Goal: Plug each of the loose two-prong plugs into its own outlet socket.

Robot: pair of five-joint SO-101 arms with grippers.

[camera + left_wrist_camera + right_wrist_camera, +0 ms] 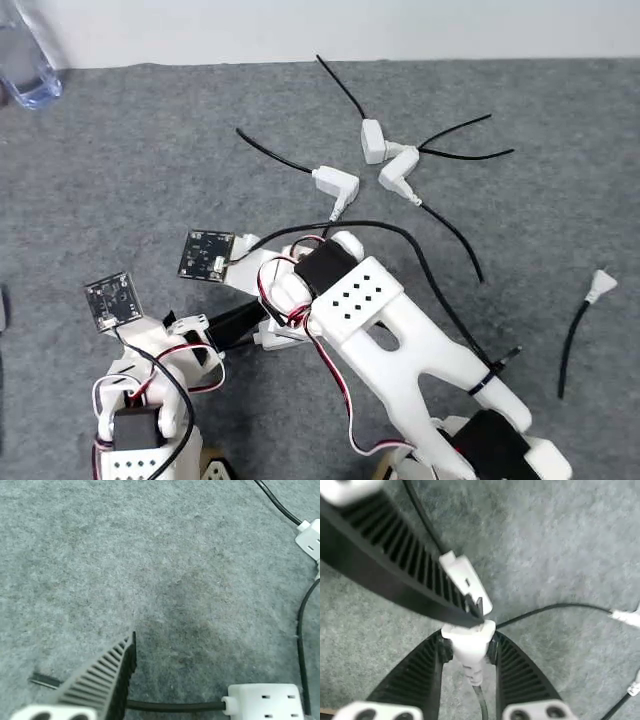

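A white two-prong plug (pixel 469 652) is pinched between the 2 black fingers (pixel 420 680) of the right gripper (pixel 469 644), and its black cord (pixel 481 705) is seen running back between them. Just ahead of it, 1 ribbed finger of the left gripper (pixel 472 611) is laid across the right wrist view. A white connector (pixel 465 582) is seen close against that finger, though contact cannot be judged. The left fingers are spread.

A white outlet socket (pixel 265 705) on a black cable (pixel 175 706) is shown by the left wrist view, lying on the grey felt mat (pixel 125 555).

In the high view, 1 loose plug and 3 outlet sockets with plugs in them are laid out on the mat. A near socket (pixel 337 183) is found just beyond the arms, an upper socket (pixel 372 140) and a lower socket (pixel 398 172) lie almost touching, and a far plug (pixel 600 287) lies well apart.
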